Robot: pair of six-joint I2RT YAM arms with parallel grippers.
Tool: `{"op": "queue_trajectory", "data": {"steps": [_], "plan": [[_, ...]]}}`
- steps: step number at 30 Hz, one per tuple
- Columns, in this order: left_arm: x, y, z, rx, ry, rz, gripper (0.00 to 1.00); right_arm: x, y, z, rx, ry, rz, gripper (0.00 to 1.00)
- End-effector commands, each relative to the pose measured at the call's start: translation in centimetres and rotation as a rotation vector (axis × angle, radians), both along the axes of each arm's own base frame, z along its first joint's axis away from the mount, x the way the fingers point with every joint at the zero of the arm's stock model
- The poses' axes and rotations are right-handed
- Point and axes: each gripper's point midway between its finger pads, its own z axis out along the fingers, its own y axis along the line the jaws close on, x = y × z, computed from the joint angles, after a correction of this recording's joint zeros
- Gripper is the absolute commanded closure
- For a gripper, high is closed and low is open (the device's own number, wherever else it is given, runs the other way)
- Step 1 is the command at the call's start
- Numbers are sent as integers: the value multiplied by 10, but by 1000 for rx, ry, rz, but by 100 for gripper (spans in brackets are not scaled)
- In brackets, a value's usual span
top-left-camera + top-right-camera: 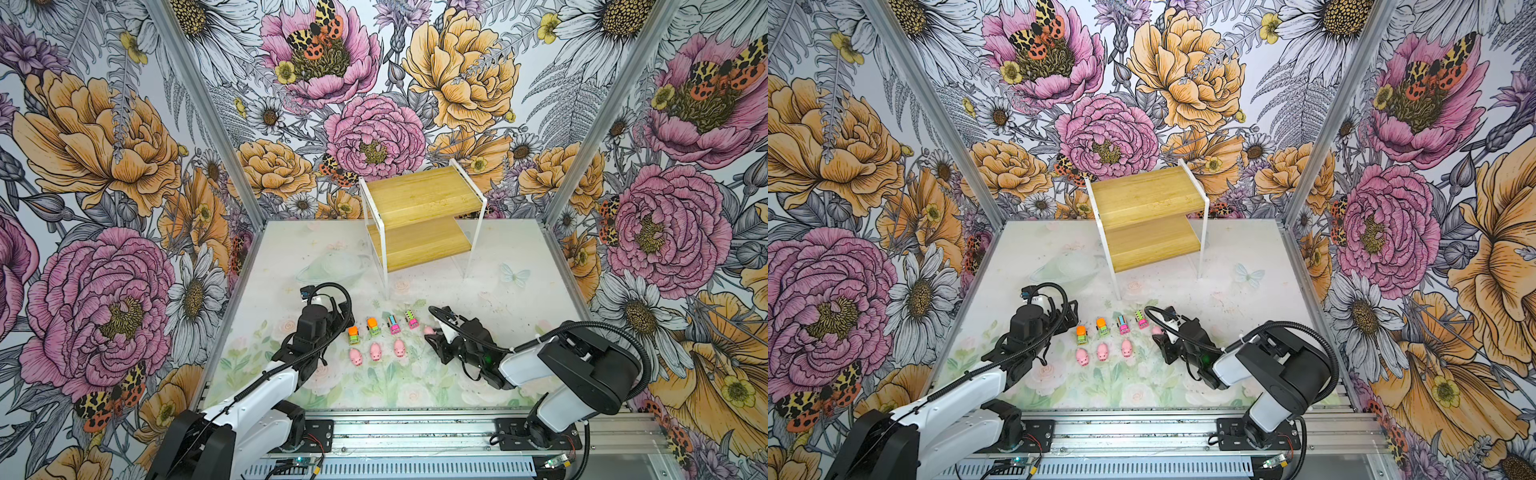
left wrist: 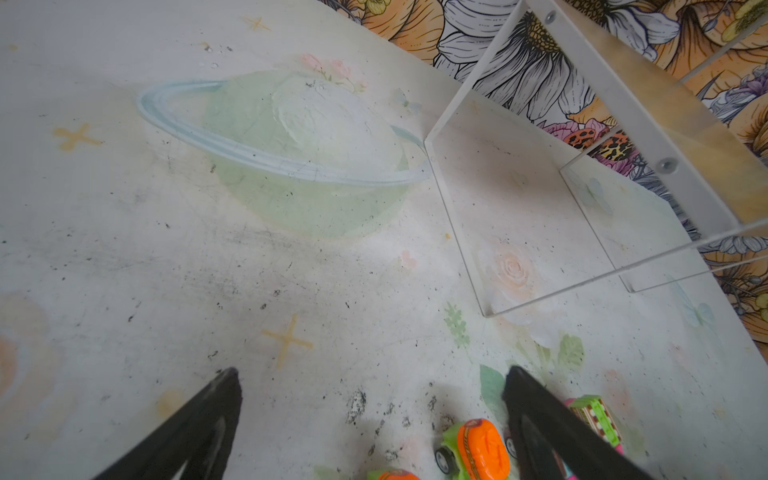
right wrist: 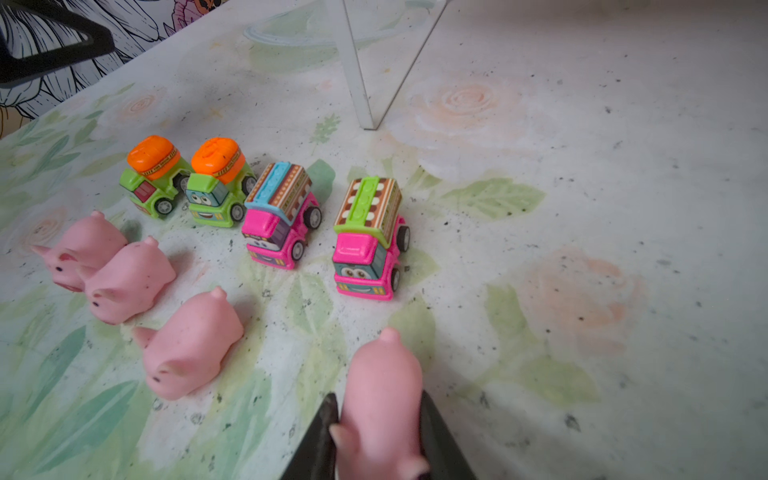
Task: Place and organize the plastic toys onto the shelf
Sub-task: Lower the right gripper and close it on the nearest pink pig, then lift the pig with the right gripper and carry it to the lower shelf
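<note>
Left arm (image 1: 257, 386) empty, right holds pig

My left jaws gape empty, left of four trucks (image 1: 373, 326); three pigs (image 1: 376, 352) sit nearer on the counter (image 1: 498, 299). My right jaws clamp the fourth pig (image 3: 380, 399). Shelf (image 1: 419, 195) stands far behind.

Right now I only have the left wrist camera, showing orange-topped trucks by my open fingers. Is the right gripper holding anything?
Observer: Yes, the right gripper is shut on a pink pig.
Operator: Are there other pigs?
Observer: Three: left pig, middle pig and right pig, lying in a row, apart from each other.
Operator: Anything on the shelf yet?
Observer: No, both boards of the shelf are bare.
</note>
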Motion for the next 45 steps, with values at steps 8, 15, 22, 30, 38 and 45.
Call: {"op": "queue_trajectory", "data": {"steps": [8,15,22,30,38,45], "plan": [[8,-6,9,-14,-5,-20,1,12,-4,42,103,-57,-9,71],[7,-6,10,-16,-10,-22,1,26,-21,79,147,-124,-48,72],[9,-7,11,-15,-15,-26,1,70,-48,144,141,-268,-109,71],[11,-6,12,-5,-12,-29,1,129,-59,178,115,-325,-142,71],[13,3,19,-1,-19,-13,1,176,-68,192,114,-330,-207,70],[15,8,21,-6,-22,-7,1,201,-72,187,102,-312,-246,70]]}}
